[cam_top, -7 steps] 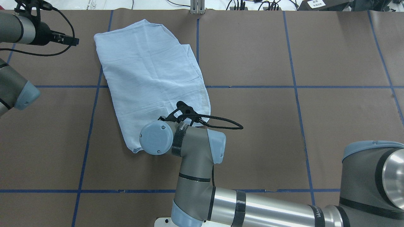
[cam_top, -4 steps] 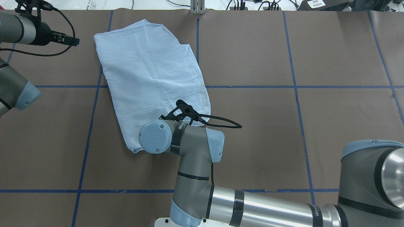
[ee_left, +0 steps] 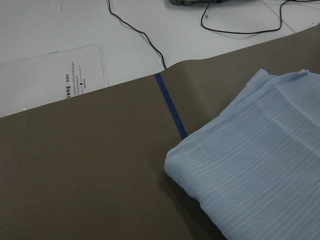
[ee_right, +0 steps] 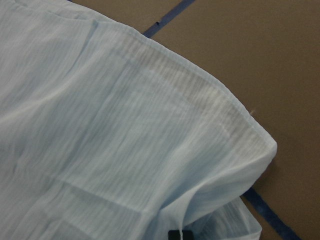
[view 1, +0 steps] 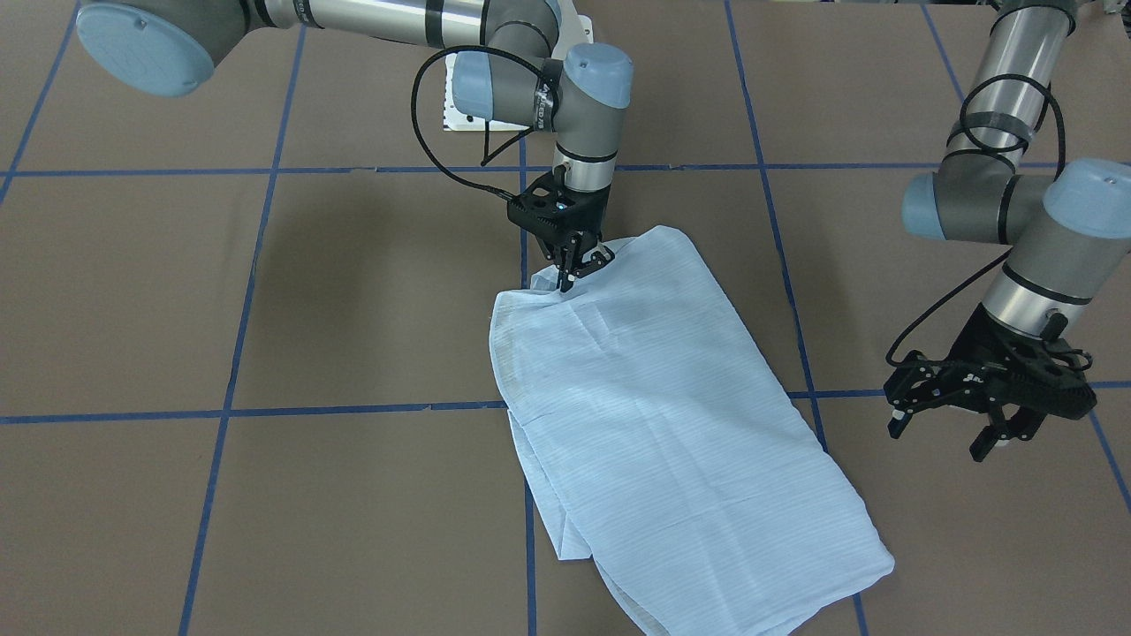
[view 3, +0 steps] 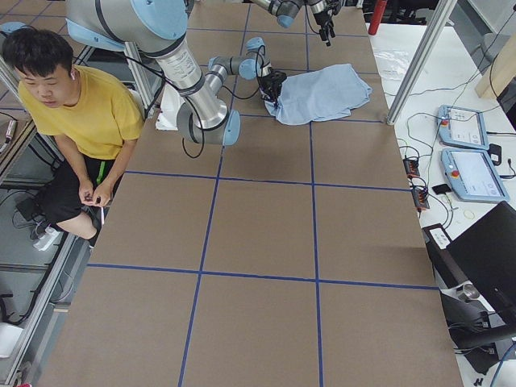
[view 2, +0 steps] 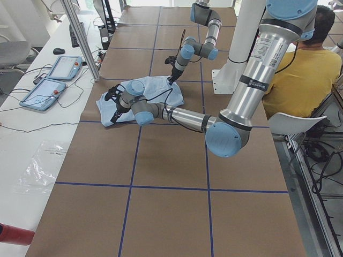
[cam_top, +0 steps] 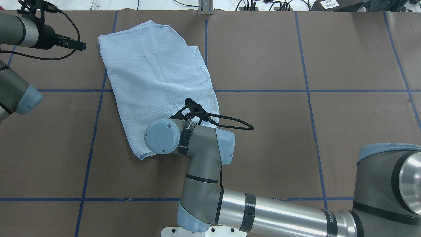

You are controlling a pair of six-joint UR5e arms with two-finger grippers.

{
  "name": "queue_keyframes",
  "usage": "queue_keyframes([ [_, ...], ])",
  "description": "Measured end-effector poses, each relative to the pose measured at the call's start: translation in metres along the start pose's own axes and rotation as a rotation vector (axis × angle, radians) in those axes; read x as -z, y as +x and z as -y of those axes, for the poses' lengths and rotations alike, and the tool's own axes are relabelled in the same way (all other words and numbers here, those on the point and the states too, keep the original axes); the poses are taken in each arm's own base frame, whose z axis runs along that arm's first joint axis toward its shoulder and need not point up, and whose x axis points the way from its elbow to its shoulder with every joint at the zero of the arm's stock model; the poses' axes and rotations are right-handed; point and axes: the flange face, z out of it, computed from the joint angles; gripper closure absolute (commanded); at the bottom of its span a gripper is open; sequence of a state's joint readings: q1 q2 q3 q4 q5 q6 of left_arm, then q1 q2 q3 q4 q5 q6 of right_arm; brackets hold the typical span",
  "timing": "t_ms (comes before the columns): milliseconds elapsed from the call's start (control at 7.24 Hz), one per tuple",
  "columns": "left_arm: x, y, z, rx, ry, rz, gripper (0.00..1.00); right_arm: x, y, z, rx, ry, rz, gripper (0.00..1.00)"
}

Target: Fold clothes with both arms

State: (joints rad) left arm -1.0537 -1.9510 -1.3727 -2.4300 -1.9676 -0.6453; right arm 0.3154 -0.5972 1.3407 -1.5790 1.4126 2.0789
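1. Right arm point(cam_top: 204, 164): reaches in from the robot's side over the brown-papered table point(cam_top: 345, 59). Its wrist is bent straight down above the near end of the shirt point(cam_top: 158, 75).

2. Right gripper point(view 1: 571, 277): points downward with its fingers drawn together on the shirt's near edge, where a little cloth is bunched at the tips (the wrist hides it from overhead; its own camera shows two black tips against the fabric).

3. Shirt: pale blue and finely striped, folded into a long panel. It lies flat and slantwise on the table's left half and crosses a blue tape line point(cam_top: 263, 90). The near end is under the right wrist, and the far end is close to the table's far edge.

4. Left gripper point(view 1: 938, 439): fingers spread apart and holding nothing. It hangs above the paper just beside the shirt's far left corner without touching it.

5. Cables point(cam_top: 263, 5): on the white surface beyond the table's far edge.
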Motion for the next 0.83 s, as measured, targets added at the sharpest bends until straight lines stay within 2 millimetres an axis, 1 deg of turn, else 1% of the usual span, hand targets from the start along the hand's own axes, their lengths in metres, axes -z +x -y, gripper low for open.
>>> queue_keyframes([
  [138, 0.012, 0.01, -0.004, 0.062, -0.009, -0.046, 0.0, 0.017, -0.004, 0.005, -0.006, -0.007, 0.019, 1.0],
  [276, 0.034, 0.021, -0.018, 0.131, -0.014, -0.091, 0.0, 0.032, -0.007, 0.008, -0.011, -0.015, 0.037, 1.0],
  [415, 0.061, 0.04, -0.045, 0.197, -0.029, -0.142, 0.0, 0.043, -0.008, 0.01, -0.015, -0.021, 0.051, 1.0],
  [553, 0.083, 0.069, -0.076, 0.26, -0.054, -0.194, 0.0, 0.048, -0.009, 0.011, -0.017, -0.024, 0.059, 1.0],
  [691, 0.096, 0.096, -0.103, 0.314, -0.072, -0.22, 0.0, 0.049, -0.008, 0.012, -0.019, -0.025, 0.062, 1.0],
  [829, 0.093, 0.122, -0.129, 0.384, -0.082, -0.215, 0.02, 0.049, -0.008, 0.012, -0.019, -0.024, 0.063, 1.0],
])
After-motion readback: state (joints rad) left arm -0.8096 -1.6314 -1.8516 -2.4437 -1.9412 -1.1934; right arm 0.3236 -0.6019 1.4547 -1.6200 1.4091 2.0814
